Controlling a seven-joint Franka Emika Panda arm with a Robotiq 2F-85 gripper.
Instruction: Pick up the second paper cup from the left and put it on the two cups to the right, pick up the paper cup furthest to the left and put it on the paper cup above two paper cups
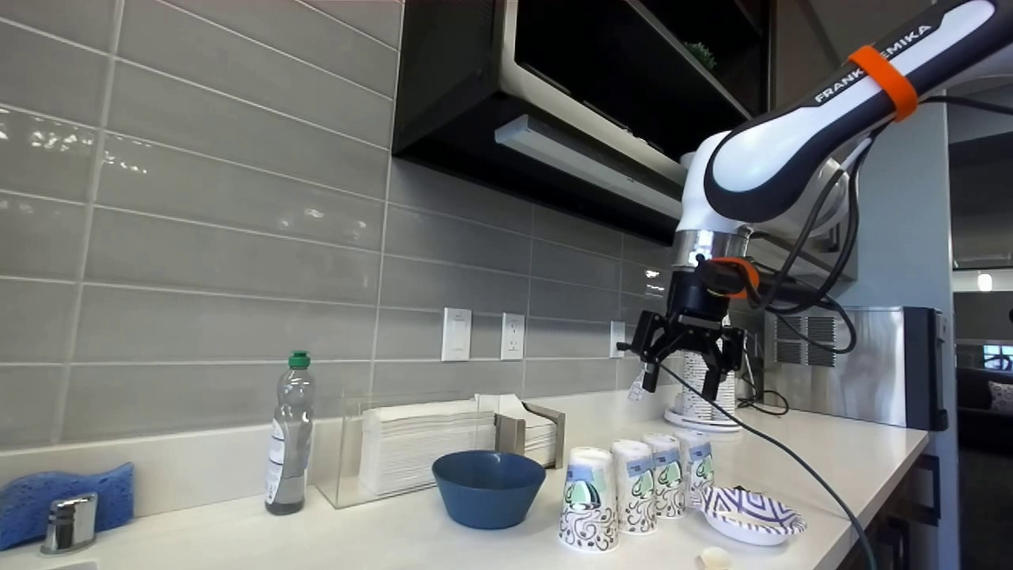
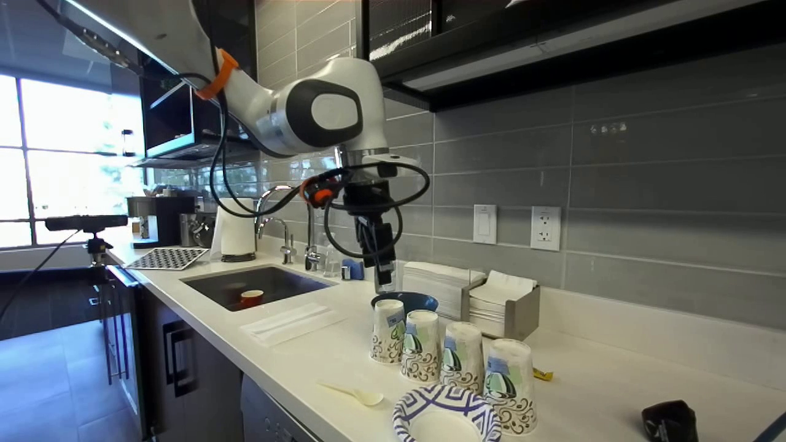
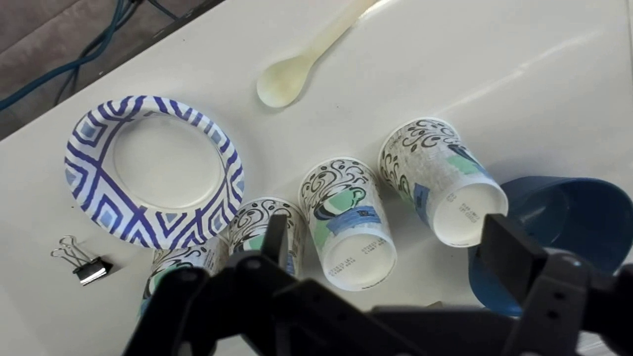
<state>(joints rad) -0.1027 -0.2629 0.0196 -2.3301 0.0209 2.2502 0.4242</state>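
Paper cups stand upside down in a row. The furthest-left paper cup stands by the blue bowl; it also shows in an exterior view and at the wrist view's right. The second paper cup from the left is beside it, also in the wrist view. The two cups to the right are one and the end one; in the wrist view the left finger and plate partly cover them. My gripper is open and empty above the cups.
The blue bowl stands behind the furthest-left cup. A patterned paper plate lies by the right-hand cups. A spoon and a binder clip lie on the counter. Napkin holders and a bottle stand along the wall.
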